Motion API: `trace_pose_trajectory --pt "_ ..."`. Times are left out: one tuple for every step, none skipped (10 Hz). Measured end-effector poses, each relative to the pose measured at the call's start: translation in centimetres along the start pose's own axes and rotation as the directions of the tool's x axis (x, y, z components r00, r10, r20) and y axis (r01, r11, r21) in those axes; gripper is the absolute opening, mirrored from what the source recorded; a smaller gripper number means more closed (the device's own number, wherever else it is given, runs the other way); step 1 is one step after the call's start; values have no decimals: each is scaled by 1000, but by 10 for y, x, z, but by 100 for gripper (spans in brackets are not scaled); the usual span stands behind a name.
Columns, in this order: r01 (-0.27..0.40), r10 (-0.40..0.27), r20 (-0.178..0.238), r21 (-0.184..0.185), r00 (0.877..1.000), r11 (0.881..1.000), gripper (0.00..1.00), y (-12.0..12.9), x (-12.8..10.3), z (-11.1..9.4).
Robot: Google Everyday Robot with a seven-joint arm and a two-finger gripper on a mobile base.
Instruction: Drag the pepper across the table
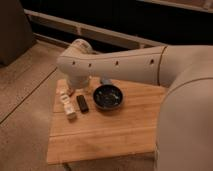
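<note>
While white smooth-shelled arm (120, 62) spans in from right, its rounded wrist (77, 75) sits over tabletop's (115, 132) far-left corner. Gripper (73, 89) hangs below wrist, mostly hidden; jaws wide apart, nothing seen clamped. Pepper (69, 92): only small orange-red patch visible, just beside gripper, near far-left edge; contact w/ gripper, cannot tell. Tabletop: light bamboo-coloured planks, square, matte. White boxy item (68, 106) lies along left edge, just in front of pepper. Black rectangular block (82, 103), flat, just right of white item. Dark round bowl (108, 96), glossy inside, approx. centre-back, apart from block. Floor (25, 100): speckled, tan.
</note>
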Motion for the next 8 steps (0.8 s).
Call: trace_pose_trajectory --pt "30 -29 40 -17 999 999 65 2 -7 -5" --pt "36 -35 45 -20 998 999 65 3 -8 -6" --pt "39 -38 45 -20 998 999 65 5 -8 -6" --pt "39 -39 43 -18 998 999 65 5 -7 -5" --pt "13 -12 42 -17 999 1000 65 0 -7 -4" --pt "-46 46 49 -11 998 999 65 -13 -13 -2" --pt "-122 122 65 -4 990 993 65 -30 -24 0" --pt "-238 236 93 7 967 971 65 -62 -46 7"
